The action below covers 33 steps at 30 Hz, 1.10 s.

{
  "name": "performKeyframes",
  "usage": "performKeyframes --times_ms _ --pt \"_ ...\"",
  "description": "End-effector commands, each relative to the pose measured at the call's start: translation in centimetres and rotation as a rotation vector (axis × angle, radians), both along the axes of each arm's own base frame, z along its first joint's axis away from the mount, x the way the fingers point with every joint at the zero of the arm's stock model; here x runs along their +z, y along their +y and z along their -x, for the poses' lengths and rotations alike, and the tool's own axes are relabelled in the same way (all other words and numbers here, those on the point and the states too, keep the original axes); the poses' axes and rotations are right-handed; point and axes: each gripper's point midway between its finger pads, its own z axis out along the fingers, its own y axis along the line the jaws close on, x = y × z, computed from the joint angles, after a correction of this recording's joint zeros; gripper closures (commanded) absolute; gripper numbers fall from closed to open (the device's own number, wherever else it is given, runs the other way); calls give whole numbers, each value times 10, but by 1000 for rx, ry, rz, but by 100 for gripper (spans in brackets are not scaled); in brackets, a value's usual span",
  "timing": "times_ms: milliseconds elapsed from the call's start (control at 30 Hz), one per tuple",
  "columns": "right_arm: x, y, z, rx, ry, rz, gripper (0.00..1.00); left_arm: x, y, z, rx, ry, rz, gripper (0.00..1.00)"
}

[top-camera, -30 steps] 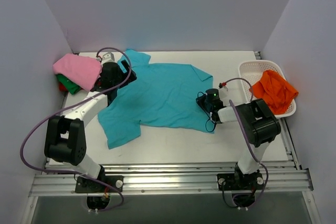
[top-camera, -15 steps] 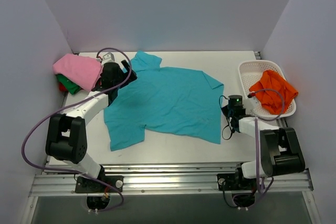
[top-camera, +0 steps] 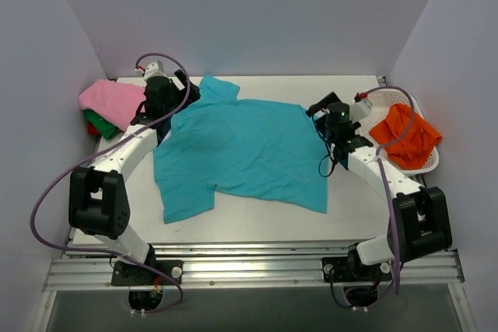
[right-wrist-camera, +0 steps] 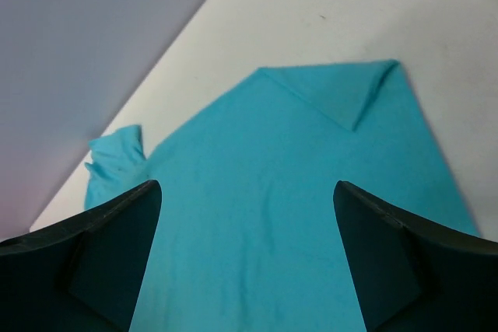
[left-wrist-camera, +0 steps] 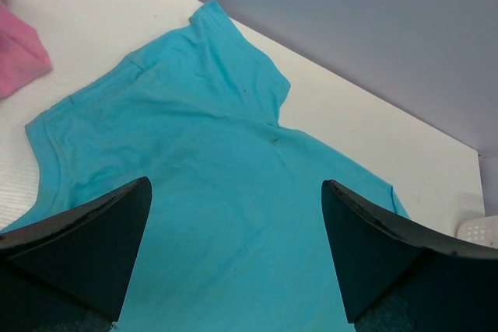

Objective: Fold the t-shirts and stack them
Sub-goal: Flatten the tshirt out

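The teal t-shirt [top-camera: 241, 153] lies spread open in the middle of the white tabletop [top-camera: 257, 223]. It is face-flat and not yet folded. Its collar end points to the left of the frame, and one sleeve splays toward the lower left. At the upper right of the shirt a corner of the bottom hem is turned back on itself in a small triangle.

At the far left edge sits a pile with a pink shirt [top-camera: 113, 103] on top of a green one [top-camera: 99, 124]. These look like finished pieces, so part of the stack seems done. An orange shirt [top-camera: 405, 138] is bunched in the white lattice basket [top-camera: 373, 99] at the right, still waiting. By my reading the teal one is laid out for its first fold, and the orange one follows.

The left hand [left-wrist-camera: 235, 186] hovers over the collar end with its fingers wide apart and nothing between them. The right hand [right-wrist-camera: 247, 188] is likewise spread and empty, above the shirt's right side.

The cloth is a thin, matte knit with soft ripples and stitched hems, limp enough to crease wherever it is lifted. The tabletop is smooth and hard, and the basket is rigid plastic mesh.
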Motion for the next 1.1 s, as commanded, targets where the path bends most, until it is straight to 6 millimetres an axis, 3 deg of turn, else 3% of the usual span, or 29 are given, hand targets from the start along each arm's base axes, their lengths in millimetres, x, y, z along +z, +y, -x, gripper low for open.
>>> performKeyframes --times_ms 0,33,67,100,133,200,233,433,833,1067 --pt "-2 2 -26 -14 27 45 12 23 6 -13 -10 -52 28 0" --pt "-20 5 -34 -10 68 55 12 25 7 -13 -10 -57 29 1" --pt "-16 8 -45 -5 59 52 13 24 13 -14 -2 -57 30 0" --pt "-21 10 -51 -1 68 52 13 22 16 -12 -1 -53 30 0" --pt "-39 12 -57 3 106 60 14 21 18 -11 0 -53 32 0" --pt "-43 15 -69 6 110 56 14 18 26 -9 11 -56 35 0" --pt "-59 15 -72 6 141 59 15 17 27 -8 10 -57 39 1" --pt "-89 16 -86 0 193 42 16 12 30 -7 8 -54 49 0" --pt "-114 -2 -92 -31 234 40 17 5 29 -9 2 -48 47 1" --pt "-118 -12 -91 -42 239 39 18 3 29 -10 -1 -48 48 1"
